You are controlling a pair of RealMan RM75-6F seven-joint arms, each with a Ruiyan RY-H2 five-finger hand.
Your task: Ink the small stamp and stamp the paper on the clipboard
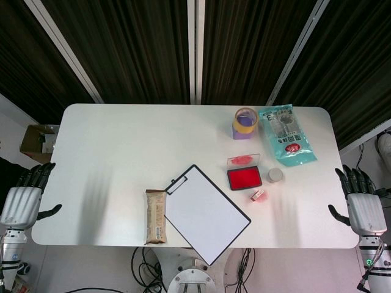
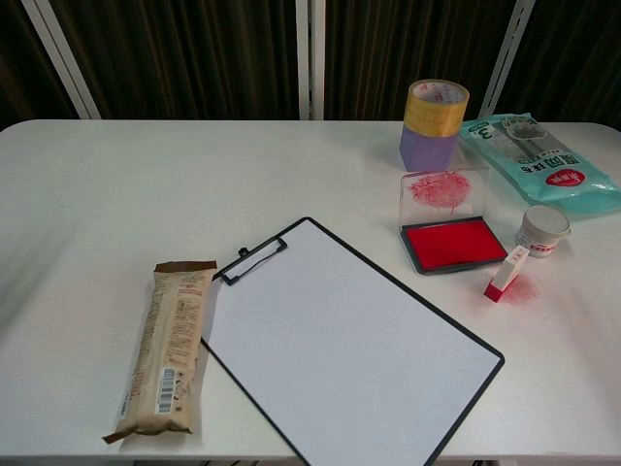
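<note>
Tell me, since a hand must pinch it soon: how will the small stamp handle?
The small stamp lies tilted beside the open ink pad, so it probably needs righting. It looks small, likely light, and may skid on the smooth table.

You get bright, even overhead light on the white table [image 1: 122, 140]; shadows are soft and faint, focus is sharp, and the backdrop stays dark.

Head view: high above, looking straight down on the whole white rectangular table [image 1: 122, 140], far off. Chest view: lower and nearer, facing forward across the tabletop toward dark curtains [image 2: 175, 58]. Shared by both: black-edged clipboard with white paper [image 1: 204, 213], open red ink pad [image 2: 453, 243].
</note>
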